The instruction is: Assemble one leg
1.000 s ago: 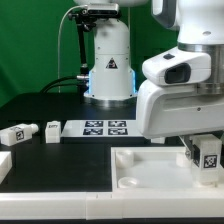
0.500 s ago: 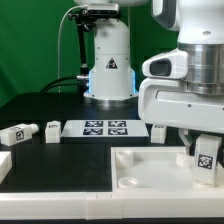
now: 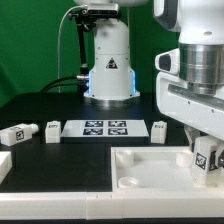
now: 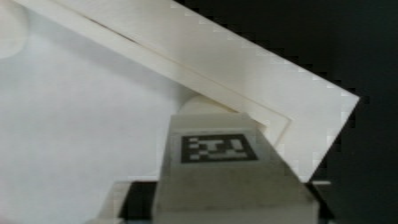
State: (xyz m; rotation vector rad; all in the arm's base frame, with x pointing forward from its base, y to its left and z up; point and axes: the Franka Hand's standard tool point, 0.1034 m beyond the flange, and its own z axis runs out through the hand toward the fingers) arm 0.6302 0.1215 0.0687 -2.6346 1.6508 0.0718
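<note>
— Black table (image 3: pixel 40 105), green backdrop: status?
— White tray (image 3: pixel 150 172) up front, marker board (image 3: pixel 105 127) behind it. Spare legs (image 3: pixel 15 133) lie at the exterior view's left. My gripper (image 3: pixel 205 150) pinches the leg (image 3: pixel 207 160) at the tray's right end.

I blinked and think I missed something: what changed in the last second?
The arm's bulky wrist swung toward the exterior view's right, uncovering a loose leg beside the marker board. Nothing was taken or let go: the held leg stayed over the white tray-like piece. The two legs on the exterior view's left stayed put.
</note>
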